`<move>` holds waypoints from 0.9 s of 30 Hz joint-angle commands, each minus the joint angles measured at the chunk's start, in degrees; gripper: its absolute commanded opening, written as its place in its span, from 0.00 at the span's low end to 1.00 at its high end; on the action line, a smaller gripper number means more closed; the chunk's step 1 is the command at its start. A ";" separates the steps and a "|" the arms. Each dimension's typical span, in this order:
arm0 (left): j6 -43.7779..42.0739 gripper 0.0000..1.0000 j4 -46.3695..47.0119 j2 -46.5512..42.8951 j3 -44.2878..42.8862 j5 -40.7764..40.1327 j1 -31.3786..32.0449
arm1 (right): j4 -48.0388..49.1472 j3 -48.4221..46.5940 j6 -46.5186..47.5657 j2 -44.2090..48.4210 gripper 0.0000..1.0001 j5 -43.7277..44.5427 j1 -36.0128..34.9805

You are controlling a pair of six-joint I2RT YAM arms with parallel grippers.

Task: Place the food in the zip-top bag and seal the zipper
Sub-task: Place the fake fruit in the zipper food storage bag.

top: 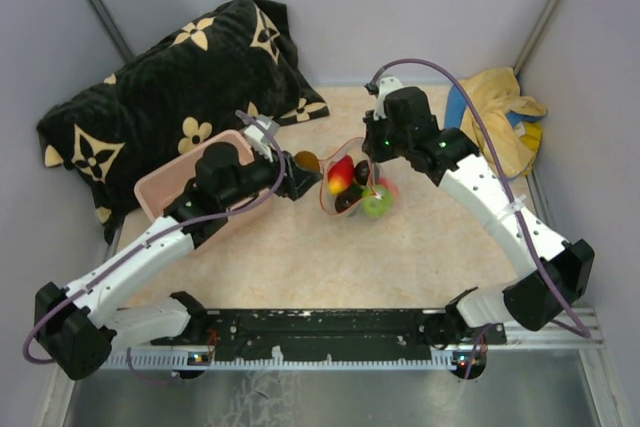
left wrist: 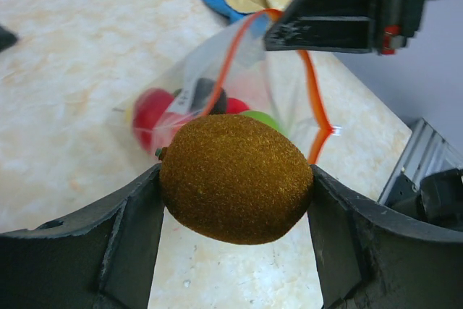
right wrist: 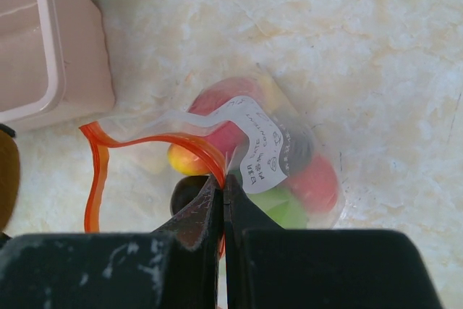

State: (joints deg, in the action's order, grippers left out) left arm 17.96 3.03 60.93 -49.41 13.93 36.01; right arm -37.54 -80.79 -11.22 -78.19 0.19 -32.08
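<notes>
The left gripper [left wrist: 236, 211] carries a kiwi [left wrist: 235, 171], brown and fuzzy, with one finger pressed against each side of its middle. It hovers just short of the open bag [right wrist: 304, 150]. Across the table [top: 300, 257], the right gripper [right wrist: 223, 186] has its fingers pressed together on the near lip of the zipper [right wrist: 98, 171]. It lifts that lip, so the orange-red strip bows into a loop and the mouth gapes toward the kiwi.

The bag lies at mid-table, just beside the pink tub [right wrist: 65, 70]. The food [right wrist: 318, 182] already in it, red, yellow, green and dark pieces, is bunched at the bottom.

The kiwi looks light and firm. Its nap should stop it slipping, so the hold across its widest part seems sound.

The bag is probably the harder thing to handle. It is thin, slick film that will likely sag or fold shut if the lip is let go. The zipper strip is the stiffest part and the sensible place to take hold. Sealing would call for a pinch at one end of the strip, run along its width with both lips lined up.
</notes>
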 commanded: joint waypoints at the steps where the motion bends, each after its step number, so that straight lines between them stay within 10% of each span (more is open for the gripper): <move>1: -5.35 0.66 6.56 3.75 -3.63 -1.04 5.76 | 2.38 -3.64 -1.08 0.93 0.00 -1.40 0.60; 27: -15.19 0.78 12.03 25.00 -11.72 -11.42 13.03 | 1.59 -1.94 -2.22 2.90 0.00 -3.77 0.60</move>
State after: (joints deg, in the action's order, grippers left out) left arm 3.14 13.28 86.26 -58.85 3.75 48.77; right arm -37.80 -80.79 -13.08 -78.06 -2.85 -32.08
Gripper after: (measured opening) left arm 0.767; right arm 0.009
